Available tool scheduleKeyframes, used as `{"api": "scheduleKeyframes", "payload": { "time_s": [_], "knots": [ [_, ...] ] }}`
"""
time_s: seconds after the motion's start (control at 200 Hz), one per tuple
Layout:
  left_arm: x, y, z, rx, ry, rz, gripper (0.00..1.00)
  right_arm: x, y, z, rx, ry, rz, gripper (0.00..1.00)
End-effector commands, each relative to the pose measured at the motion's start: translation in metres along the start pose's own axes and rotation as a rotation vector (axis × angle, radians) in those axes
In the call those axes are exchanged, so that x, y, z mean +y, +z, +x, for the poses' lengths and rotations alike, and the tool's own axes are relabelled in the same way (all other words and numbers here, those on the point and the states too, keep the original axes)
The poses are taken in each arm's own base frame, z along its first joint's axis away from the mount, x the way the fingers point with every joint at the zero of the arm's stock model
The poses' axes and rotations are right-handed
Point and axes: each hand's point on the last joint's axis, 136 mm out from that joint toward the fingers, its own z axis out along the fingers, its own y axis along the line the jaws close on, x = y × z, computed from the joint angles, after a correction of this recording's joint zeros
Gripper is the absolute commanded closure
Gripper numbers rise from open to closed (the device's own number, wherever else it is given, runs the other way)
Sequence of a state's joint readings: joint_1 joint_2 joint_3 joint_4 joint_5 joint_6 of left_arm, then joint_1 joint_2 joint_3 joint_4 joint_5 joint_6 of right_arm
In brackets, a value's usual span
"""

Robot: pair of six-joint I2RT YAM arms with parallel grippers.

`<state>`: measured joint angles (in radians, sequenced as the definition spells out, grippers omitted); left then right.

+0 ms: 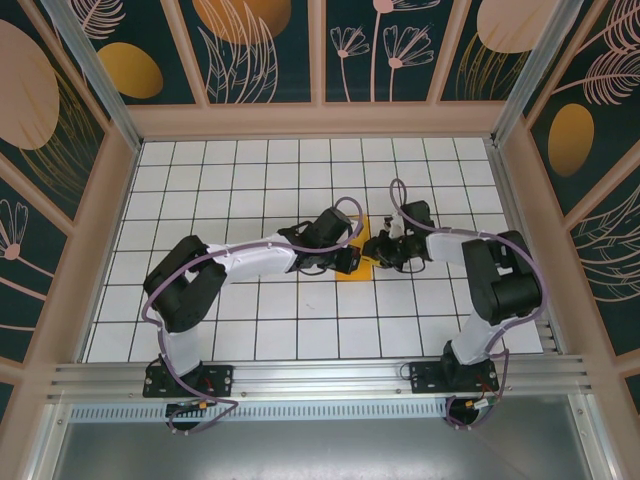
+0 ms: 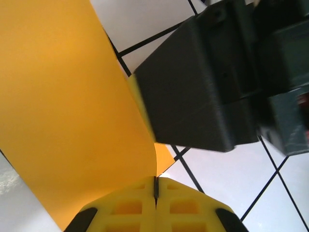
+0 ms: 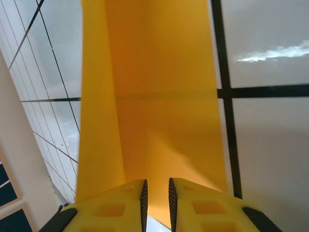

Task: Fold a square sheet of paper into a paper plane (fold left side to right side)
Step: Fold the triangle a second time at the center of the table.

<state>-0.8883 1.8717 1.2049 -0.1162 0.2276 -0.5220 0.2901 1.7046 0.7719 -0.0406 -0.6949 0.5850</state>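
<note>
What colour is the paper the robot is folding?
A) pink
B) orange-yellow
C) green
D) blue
B: the paper nipped in the shut left pincer is plain orange-yellow.

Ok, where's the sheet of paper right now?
Top view: the square sheet of paper is mid-table, between the two grippers, its edge pinched by the left gripper, with the right gripper close on its right.

My fingers [image 3: 113,205] are yellow, paper [image 3: 159,96] plain orange-yellow, floor [image 1: 250,170] white tiles with black grid, walls [image 1: 270,60] dark teal floral with orange ovals.
</note>
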Motion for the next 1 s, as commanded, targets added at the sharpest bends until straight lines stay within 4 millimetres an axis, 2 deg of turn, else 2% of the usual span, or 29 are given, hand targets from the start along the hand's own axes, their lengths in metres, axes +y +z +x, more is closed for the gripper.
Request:
{"api": "scheduleKeyframes", "payload": {
  "time_s": [0.0,0.26,0.485,0.996],
  "knots": [
    [0.001,0.001,-0.008,-0.009,-0.019,-0.007,0.95,-0.007,0.007,-0.004,-0.002,-0.013,0.059,0.78],
    [0.013,0.005,-0.005,0.011,-0.019,-0.049,0.94,-0.033,0.013,0.008,0.041,0.011,0.168,0.79],
    [0.025,0.009,-0.003,0.032,0.009,-0.103,0.93,-0.044,0.016,0.013,0.062,0.009,0.214,0.81],
    [0.056,0.017,-0.006,0.042,0.067,-0.237,0.92,-0.044,0.019,0.018,0.077,-0.006,0.227,0.81]
  ]
}}
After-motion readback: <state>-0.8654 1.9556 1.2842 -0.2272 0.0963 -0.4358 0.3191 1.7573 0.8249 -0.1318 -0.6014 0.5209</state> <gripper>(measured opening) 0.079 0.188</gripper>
